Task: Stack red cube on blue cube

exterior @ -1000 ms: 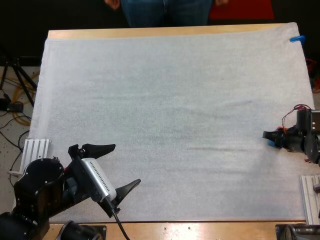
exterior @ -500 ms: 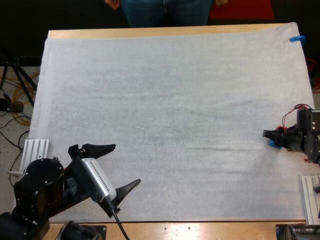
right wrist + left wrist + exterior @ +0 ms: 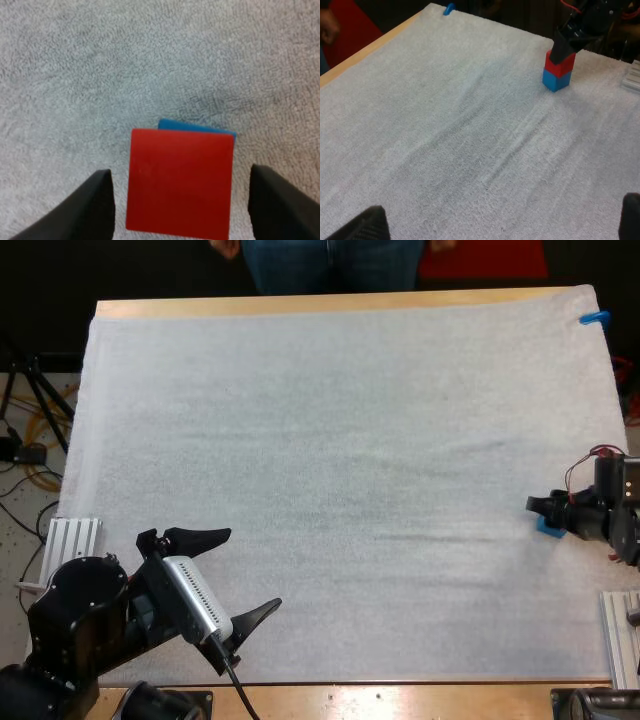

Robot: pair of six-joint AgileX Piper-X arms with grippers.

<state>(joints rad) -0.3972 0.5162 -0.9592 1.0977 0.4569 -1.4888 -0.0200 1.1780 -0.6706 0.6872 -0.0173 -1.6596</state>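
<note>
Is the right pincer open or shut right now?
Open: the right pincer straddles the red cube, with a gap on each side.

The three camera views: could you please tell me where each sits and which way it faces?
High view: behind the arms, looking forward and down over the mat; left tool near, right tool at the right edge.
Left wrist view: on the left arm, looking across the mat at the red cube on the blue cube; its own fingers stand apart.
Right wrist view: on the right arm, looking straight down on the red cube; its fingers flank it, clear.
Shared: both wrist views show both cubes.
</note>
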